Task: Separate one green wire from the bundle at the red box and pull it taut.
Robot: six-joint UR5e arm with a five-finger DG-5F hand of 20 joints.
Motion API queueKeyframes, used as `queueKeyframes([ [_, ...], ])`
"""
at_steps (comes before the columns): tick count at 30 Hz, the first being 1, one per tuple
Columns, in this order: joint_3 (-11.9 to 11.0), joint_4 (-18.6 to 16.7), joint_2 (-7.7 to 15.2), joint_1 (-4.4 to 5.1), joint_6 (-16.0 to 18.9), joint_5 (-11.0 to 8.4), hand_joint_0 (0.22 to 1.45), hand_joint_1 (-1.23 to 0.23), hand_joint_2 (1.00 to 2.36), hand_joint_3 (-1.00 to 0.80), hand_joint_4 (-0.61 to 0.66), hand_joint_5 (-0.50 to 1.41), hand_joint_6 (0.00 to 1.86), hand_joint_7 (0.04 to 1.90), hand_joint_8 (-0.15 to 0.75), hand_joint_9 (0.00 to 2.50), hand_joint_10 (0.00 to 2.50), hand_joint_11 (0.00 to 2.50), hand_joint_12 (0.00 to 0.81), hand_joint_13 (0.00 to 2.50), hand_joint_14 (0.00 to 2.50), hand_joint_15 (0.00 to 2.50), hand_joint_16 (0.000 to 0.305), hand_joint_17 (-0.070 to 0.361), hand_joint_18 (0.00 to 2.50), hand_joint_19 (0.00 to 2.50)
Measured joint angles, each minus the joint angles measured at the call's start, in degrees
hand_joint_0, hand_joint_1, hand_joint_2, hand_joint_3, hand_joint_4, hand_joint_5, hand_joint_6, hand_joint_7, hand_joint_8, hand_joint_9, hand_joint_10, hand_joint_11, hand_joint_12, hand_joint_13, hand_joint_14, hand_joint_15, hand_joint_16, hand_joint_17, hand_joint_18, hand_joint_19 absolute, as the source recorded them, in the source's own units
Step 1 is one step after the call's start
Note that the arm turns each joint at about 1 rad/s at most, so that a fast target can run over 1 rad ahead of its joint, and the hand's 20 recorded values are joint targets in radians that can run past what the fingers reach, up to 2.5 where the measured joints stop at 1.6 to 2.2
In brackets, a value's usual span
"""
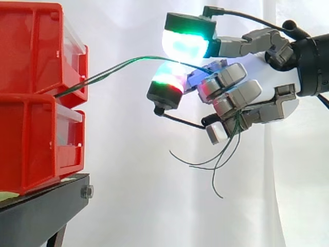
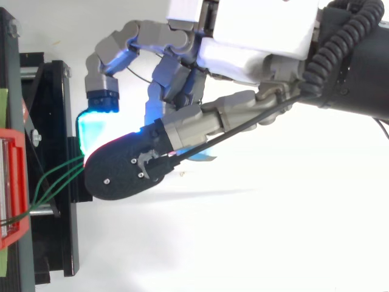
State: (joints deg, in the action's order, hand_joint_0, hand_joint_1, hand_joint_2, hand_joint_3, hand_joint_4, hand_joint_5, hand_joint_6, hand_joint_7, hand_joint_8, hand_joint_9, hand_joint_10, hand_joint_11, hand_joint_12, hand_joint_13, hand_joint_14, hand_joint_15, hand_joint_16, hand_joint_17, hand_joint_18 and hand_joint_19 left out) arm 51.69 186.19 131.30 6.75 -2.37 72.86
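A bundle of thin green wires (image 1: 118, 67) comes out between the two stacked red boxes (image 1: 36, 98) and rises to the right. The wires run into my hand (image 1: 241, 92), which hangs in mid air right of the boxes. Its fingers are curled round the wires, and the loose wire ends (image 1: 216, 159) dangle below the palm. From above, the green wires (image 2: 58, 179) fan from the red box (image 2: 13, 188) and pass under the hand (image 2: 182, 140). The strands stay close together, slightly bowed rather than straight.
The red boxes rest on a black stand (image 1: 41, 216) at the left, with a bolt on its edge. A white curtain hangs behind. Open room lies below and right of the hand.
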Motion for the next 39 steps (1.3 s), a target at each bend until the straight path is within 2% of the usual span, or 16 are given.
queueKeyframes([
  [6, 0.0, 0.1, 0.0, 0.01, 0.2, 0.00, 0.70, -0.85, 1.00, -0.50, 0.13, -0.21, 0.91, 0.97, 0.277, 1.09, 0.69, 1.63, 0.336, 1.48, 0.01, 1.65, 0.055, 0.124, 1.02, 0.62],
  [13, -0.1, 0.1, -0.1, 0.02, 0.3, 0.00, 0.71, -0.87, 1.00, -0.50, 0.14, -0.21, 0.91, 0.96, 0.287, 1.11, 0.71, 1.63, 0.340, 1.48, 0.01, 1.65, 0.054, 0.122, 1.02, 0.61],
  [17, -0.1, 0.0, -0.1, 0.02, 0.3, 0.00, 0.57, -0.76, 1.00, -0.50, 0.16, -0.21, 0.90, 0.96, 0.287, 1.13, 0.73, 1.61, 0.348, 1.50, 0.01, 1.66, 0.056, 0.126, 1.03, 0.66],
  [20, -0.1, 0.0, -0.1, 0.00, 0.3, 0.00, 0.55, -0.74, 1.00, -0.50, 0.16, -0.21, 0.90, 0.95, 0.287, 1.14, 0.74, 1.62, 0.344, 1.51, 0.01, 1.65, 0.058, 0.129, 1.04, 0.66],
  [26, -0.1, 0.1, -0.1, -0.08, 0.4, 0.00, 0.54, -0.70, 1.00, -0.50, 0.16, -0.20, 0.89, 0.95, 0.292, 1.17, 0.75, 1.59, 0.351, 1.51, 0.00, 1.66, 0.058, 0.131, 1.05, 0.67],
  [29, -0.1, 0.0, 0.0, -0.08, 0.3, 0.00, 0.61, -0.63, 1.00, -0.50, 0.14, -0.19, 0.88, 0.99, 0.271, 1.20, 0.65, 1.67, 0.325, 1.51, 0.01, 1.68, 0.056, 0.125, 1.04, 0.68],
  [34, -0.1, 0.0, 0.0, -0.07, 0.2, 0.00, 0.62, -0.69, 1.01, -0.33, 0.09, -0.19, 0.89, 1.02, 0.276, 1.19, 0.66, 1.69, 0.325, 1.50, 0.01, 1.68, 0.056, 0.125, 1.04, 0.67],
  [39, -0.1, 0.0, 0.0, -0.01, 0.3, 0.00, 0.63, -0.73, 1.01, -0.31, 0.10, -0.19, 0.90, 1.02, 0.273, 1.17, 0.66, 1.68, 0.336, 1.50, 0.01, 1.67, 0.055, 0.125, 1.03, 0.67],
])
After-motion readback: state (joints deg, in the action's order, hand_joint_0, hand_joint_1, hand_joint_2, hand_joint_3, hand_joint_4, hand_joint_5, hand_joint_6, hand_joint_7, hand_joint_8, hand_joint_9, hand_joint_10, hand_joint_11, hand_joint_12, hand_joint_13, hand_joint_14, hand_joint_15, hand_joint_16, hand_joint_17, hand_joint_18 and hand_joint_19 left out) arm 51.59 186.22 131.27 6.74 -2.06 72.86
